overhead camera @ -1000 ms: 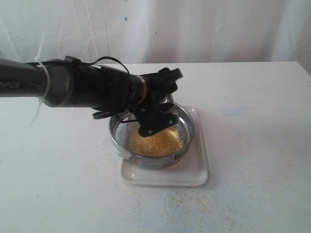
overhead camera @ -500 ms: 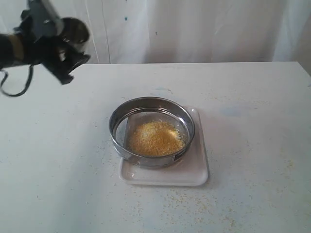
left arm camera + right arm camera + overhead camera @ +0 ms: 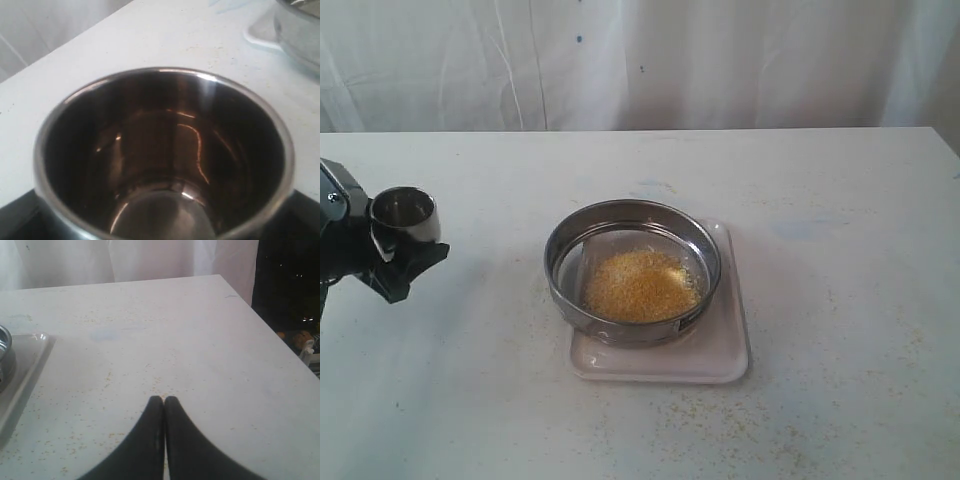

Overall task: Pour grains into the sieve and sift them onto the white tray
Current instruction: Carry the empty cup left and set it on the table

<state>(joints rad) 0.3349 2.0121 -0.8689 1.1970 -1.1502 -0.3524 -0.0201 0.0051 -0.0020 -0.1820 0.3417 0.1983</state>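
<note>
Left hand is clamped on the steel cup, mouth up, near the left edge of the table and well apart from the sieve. The left wrist view looks straight into the cup and shows bare metal, nothing inside. I read the pour as done and the cup parked clear of the mesh. Can't tell if its base touches the table.

Right hand has its fingers pressed together on nothing, low over bare table. Looks idle.

Grains sit heaped on the sieve mesh. The sieve rests in the white tray, so whatever falls through gets caught. My read: sifting not yet done.

Table is white and dusted with stray specks, thickest in front of the tray. White curtain behind.
</note>
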